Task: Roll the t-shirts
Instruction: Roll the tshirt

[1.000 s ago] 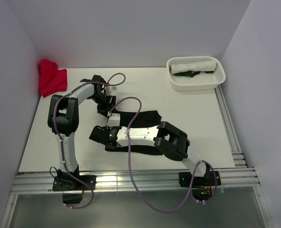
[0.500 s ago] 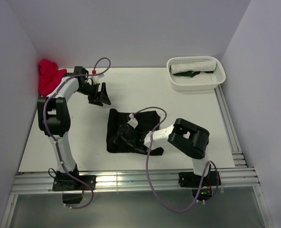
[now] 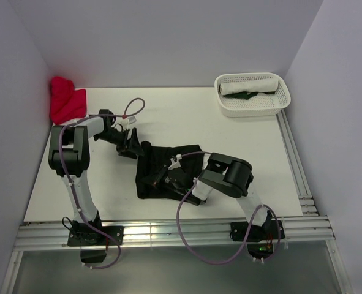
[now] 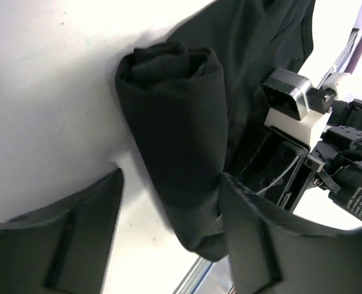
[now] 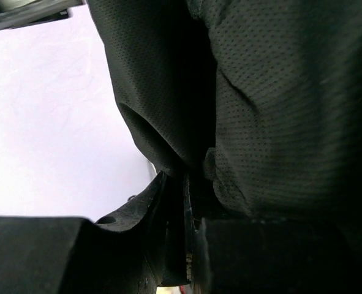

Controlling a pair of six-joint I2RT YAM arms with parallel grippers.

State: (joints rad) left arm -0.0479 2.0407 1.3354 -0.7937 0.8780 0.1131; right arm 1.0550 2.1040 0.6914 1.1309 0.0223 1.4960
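The black t-shirt (image 3: 179, 158) lies mid-table, its left part wound into a thick roll (image 4: 171, 141). My left gripper (image 3: 130, 144) is open at the roll's far-left end. In the left wrist view the roll runs between the wide-apart fingers (image 4: 61, 242); the right one touches the cloth and the left one stands apart from it. My right gripper (image 3: 166, 177) rests on the shirt's left side. In the right wrist view its gripper (image 5: 184, 205) is shut on a fold of the black t-shirt (image 5: 279, 110). A red t-shirt (image 3: 65, 101) is heaped in the back left corner.
A white perforated basket (image 3: 280, 103) at the back right holds a white rolled shirt (image 3: 249, 86) and a dark green one (image 3: 247, 95). Walls close in the table on the left, back and right. A metal rail (image 3: 168, 233) runs along the near edge.
The left gripper swung out toward the red shirt, opened wider, and came back to the roll's left end. The right arm drew back from lying across the shirt and now grips its left side.
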